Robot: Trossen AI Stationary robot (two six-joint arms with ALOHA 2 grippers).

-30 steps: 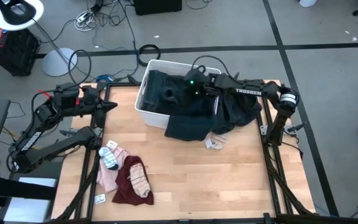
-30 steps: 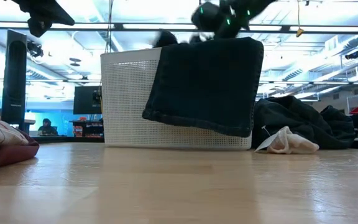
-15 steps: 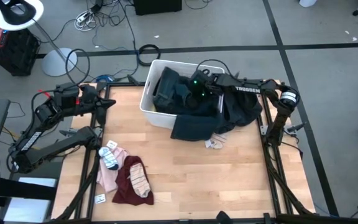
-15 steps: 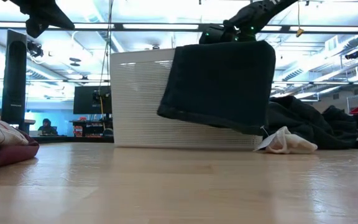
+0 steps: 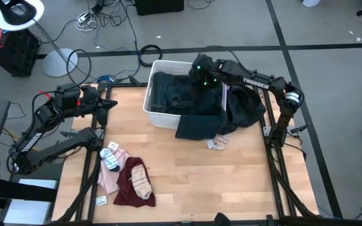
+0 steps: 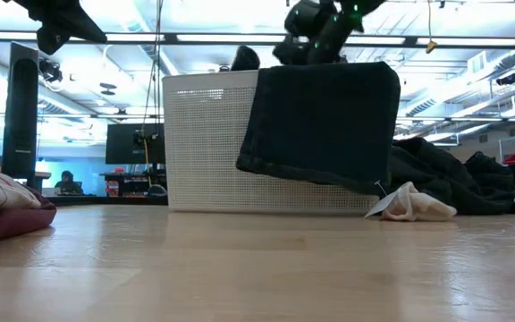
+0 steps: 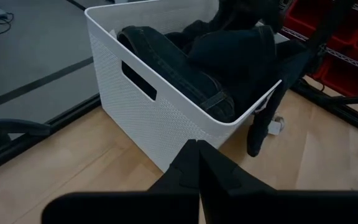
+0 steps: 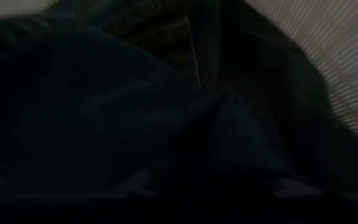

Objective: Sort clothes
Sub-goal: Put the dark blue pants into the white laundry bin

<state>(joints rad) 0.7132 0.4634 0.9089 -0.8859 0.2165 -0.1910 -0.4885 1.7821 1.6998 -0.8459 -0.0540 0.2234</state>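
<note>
Where the table (image 5: 231, 182) edge lies nearest in the high view, a maroon garment (image 5: 126, 188) and a pink garment (image 5: 109, 177) lie flat near the left corner, overlapping, with striped socks (image 5: 110, 157) resting on top of them. A small white cloth (image 6: 411, 202) lies on the bare wood farther in, just beside the dark pile.

White bin (image 5: 159, 116) — stands at the far middle of the table. A dark teal garment (image 5: 197, 122) fills it and drapes over its near wall, the free end hanging above the wood in the low view. A black garment (image 5: 244, 105) is heaped against the bin's right side.

Right gripper (image 5: 201, 70) — positioned above the far right part of the bin, over the dark fabric. Its wrist view shows dark cloth close up and the bin's pale wall at the right; whether the jaws are open or closed cannot be told.

Left gripper (image 7: 197, 165) — held off the table's left edge, well apart from the bin, pointing toward it. Jaws closed together, holding nothing.
</note>
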